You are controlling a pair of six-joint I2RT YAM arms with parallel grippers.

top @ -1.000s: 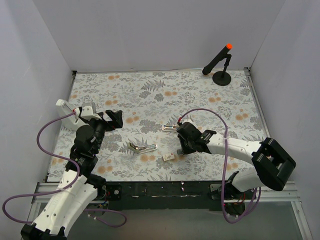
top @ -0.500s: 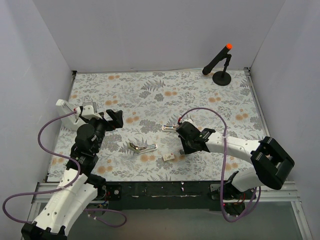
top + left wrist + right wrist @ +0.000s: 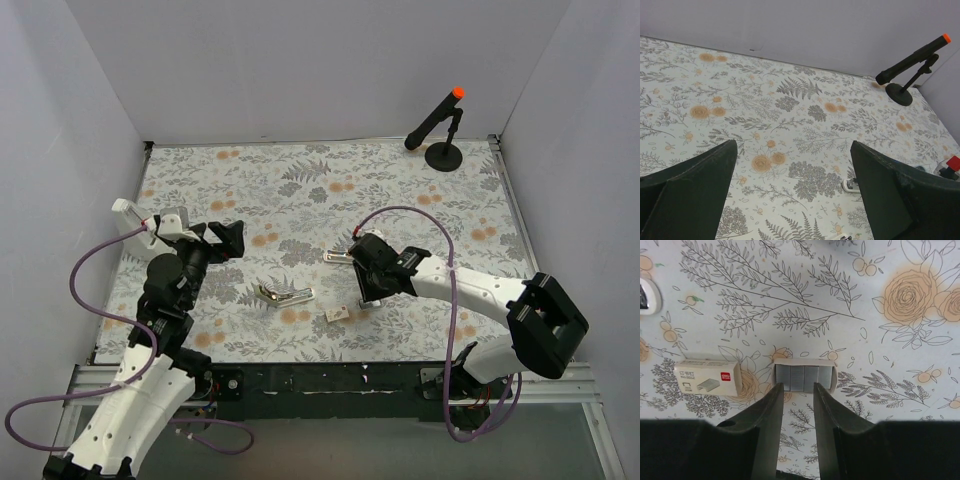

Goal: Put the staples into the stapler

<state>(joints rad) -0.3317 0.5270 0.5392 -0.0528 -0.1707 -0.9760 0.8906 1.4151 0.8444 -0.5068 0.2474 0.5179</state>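
Staples tray (image 3: 804,376) — cardboard box (image 3: 707,377) just beside

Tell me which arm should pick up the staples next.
Right. The right claw hovers just at the staples, its fingers parted, with the beige box beside them. The left claw, wide open, is far off to the left.

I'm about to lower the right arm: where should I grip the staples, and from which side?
From straight above: the staples lie flat in their tray, tops up, beside the box. Probably pinch a few rows across the middle, where the right gripper hangs with its jaws apart; the tray's rim blocks any sideways approach.
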